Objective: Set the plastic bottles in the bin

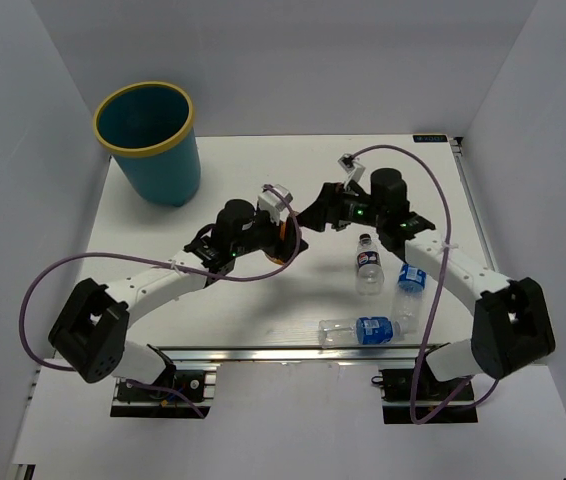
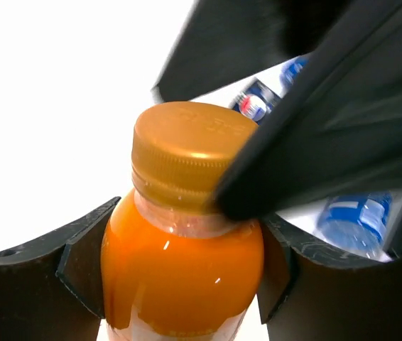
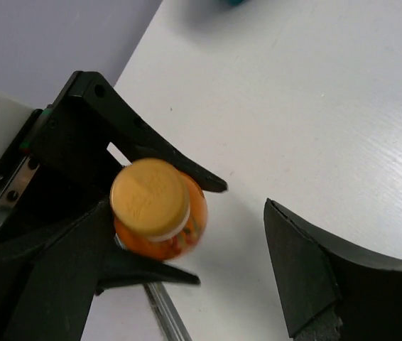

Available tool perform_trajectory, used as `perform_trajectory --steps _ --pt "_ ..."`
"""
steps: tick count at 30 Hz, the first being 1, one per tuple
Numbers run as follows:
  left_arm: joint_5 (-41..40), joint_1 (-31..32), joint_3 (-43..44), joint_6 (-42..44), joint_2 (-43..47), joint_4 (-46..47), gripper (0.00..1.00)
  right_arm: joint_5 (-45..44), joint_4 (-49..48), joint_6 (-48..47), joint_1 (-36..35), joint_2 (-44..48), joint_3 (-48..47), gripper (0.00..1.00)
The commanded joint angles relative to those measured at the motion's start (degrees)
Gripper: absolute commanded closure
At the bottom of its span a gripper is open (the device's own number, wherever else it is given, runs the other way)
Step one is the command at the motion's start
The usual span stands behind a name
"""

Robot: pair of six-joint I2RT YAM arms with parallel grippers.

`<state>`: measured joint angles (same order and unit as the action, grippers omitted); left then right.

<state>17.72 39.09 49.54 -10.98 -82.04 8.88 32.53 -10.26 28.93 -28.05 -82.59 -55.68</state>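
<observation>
Four plastic bottles show from the top camera: one small orange bottle with an orange cap (image 1: 285,238) and three clear ones with blue labels (image 1: 368,265), which lie on the white table (image 1: 243,310) near the right arm. The round teal bin with a yellow rim (image 1: 168,170) stands far left, its contents hidden. The left gripper (image 1: 281,240) and right gripper (image 1: 313,215) meet mid-table, probably to pass the orange bottle toward the bin's side.

From the left wrist, one orange bottle (image 2: 183,263) sits clamped between the left fingers (image 2: 87,263), and a right finger (image 2: 314,142) crosses its neck.

From the right wrist, the right gripper (image 3: 215,241) is spread wide, and the orange bottle (image 3: 158,206) is held upright by the other arm.
</observation>
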Motion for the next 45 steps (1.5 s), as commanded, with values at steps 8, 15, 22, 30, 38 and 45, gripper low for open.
perform_trajectory --steps 8,15,22,30,38,45 --pt "-21.2 -12.7 14.0 -3.0 4.1 -10.5 0.67 -18.5 9.2 -3.7 12.1 14.5 7.2 0.11" --pt "-34.4 -28.8 34.9 -5.0 -2.4 -12.2 0.51 -30.5 11.9 -7.2 12.6 20.4 10.4 0.11" --pt "-45.9 -36.4 48.3 -6.4 -14.6 -7.3 0.37 -30.2 13.9 -9.4 12.5 18.9 11.0 0.11" --pt "-48.7 -37.7 79.7 -3.1 -34.6 -21.7 0.02 -35.4 16.3 -11.9 12.6 21.1 13.5 0.11" --pt "-43.3 -37.7 76.7 -4.0 -27.1 -24.0 0.02 -36.0 22.1 -11.2 12.5 18.2 11.6 0.11" --pt "-26.0 -37.7 58.9 -13.3 -11.5 -23.8 0.02 -34.4 26.1 -11.2 12.1 12.7 10.9 0.11"
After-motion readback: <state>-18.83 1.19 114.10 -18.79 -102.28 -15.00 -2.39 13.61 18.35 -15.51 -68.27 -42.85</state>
